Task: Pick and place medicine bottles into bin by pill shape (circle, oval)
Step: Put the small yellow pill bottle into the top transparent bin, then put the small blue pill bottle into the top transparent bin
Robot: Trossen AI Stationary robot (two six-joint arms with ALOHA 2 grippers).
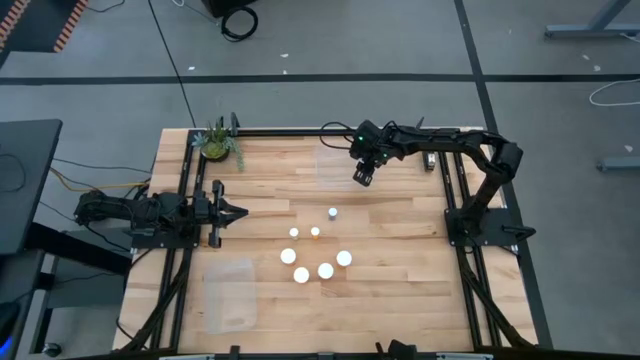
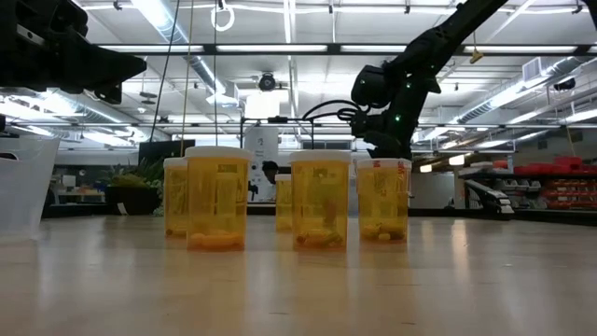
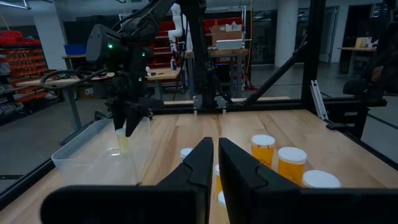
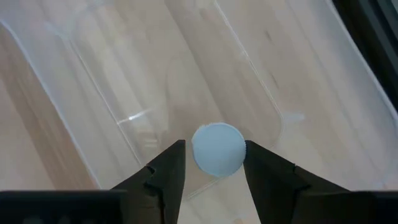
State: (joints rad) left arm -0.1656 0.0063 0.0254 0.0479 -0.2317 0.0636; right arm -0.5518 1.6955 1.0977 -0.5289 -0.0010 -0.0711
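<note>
Both arms are black and jointed, on black bases. The right arm point(image 1: 470, 150) shows a green light near its wrist and looping black cables. The left arm point(image 1: 130, 212) seems matte; its jaws are flat, angular black plastic.

High view: looks straight down from above on the whole bench point(image 1: 400, 290), with both arms and the floor around it.
Low view: sits at bench-top height, very near the medicine bottles point(image 2: 320, 200), facing level into the room.
Left wrist view: looks forward across the bench past the left claw point(image 3: 216, 163), taking in the same bottles and the right arm's clear bin point(image 3: 99, 152).
Right wrist view: looks down at close range past the right claw point(image 4: 214, 163) into that bin.
</note>
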